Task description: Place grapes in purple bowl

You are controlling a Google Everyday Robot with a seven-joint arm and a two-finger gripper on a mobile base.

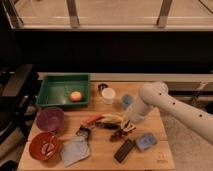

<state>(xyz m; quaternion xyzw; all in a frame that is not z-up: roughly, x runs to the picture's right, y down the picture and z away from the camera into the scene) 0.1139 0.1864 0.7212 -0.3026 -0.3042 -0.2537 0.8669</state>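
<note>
The grapes [118,134] are a small dark reddish bunch near the middle of the wooden table [100,159], just above the black remote [124,150]. My gripper [128,126] hangs from the white arm [152,95], which reaches in from the right. It is right at the bunch's upper right edge and touches or nearly touches it. The purple bowl [50,119] stands at the table's left edge, well to the left of the gripper. It looks empty.
An orange-red bowl [44,146] sits in front of the purple bowl. A green bin [55,85] with a round fruit [75,96] is at the back left. A carrot [94,119], a banana [113,118], a white cup [108,95], a grey cloth [75,150] and a blue sponge [146,141] lie around the grapes.
</note>
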